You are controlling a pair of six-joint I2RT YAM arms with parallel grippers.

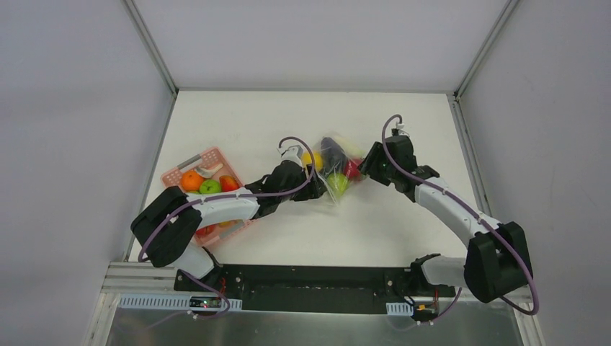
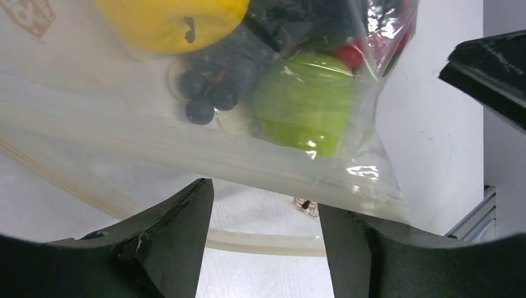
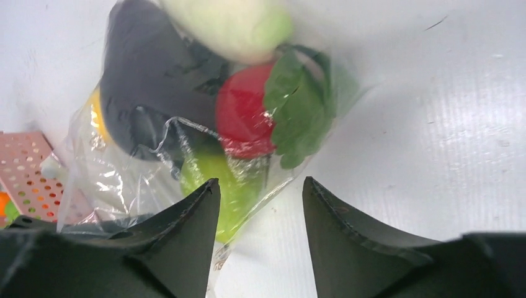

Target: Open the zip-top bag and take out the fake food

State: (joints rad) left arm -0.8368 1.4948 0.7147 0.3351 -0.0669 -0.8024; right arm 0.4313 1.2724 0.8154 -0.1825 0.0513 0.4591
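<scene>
The zip-top bag [image 1: 335, 169] lies mid-table between my two grippers. Through the plastic I see fake food: a yellow fruit [image 2: 167, 18], a dark bunch [image 2: 211, 87], a green fruit [image 2: 304, 102], a red tomato [image 3: 242, 115], a dark eggplant [image 3: 149, 81] and a white vegetable [image 3: 229, 22]. My left gripper [image 1: 320, 189] is open at the bag's left edge, and the bag's rim strip [image 2: 260, 242] runs across between its fingers. My right gripper [image 1: 362, 169] is open at the bag's right corner, with the bag's edge [image 3: 273, 186] between its fingers.
A pink basket [image 1: 173, 175] stands at the left beside my left arm, holding an orange [image 1: 192, 180], a green apple [image 1: 210, 187] and a red apple [image 1: 228, 183]. Its corner shows in the right wrist view [image 3: 25, 174]. Grey walls close the table in.
</scene>
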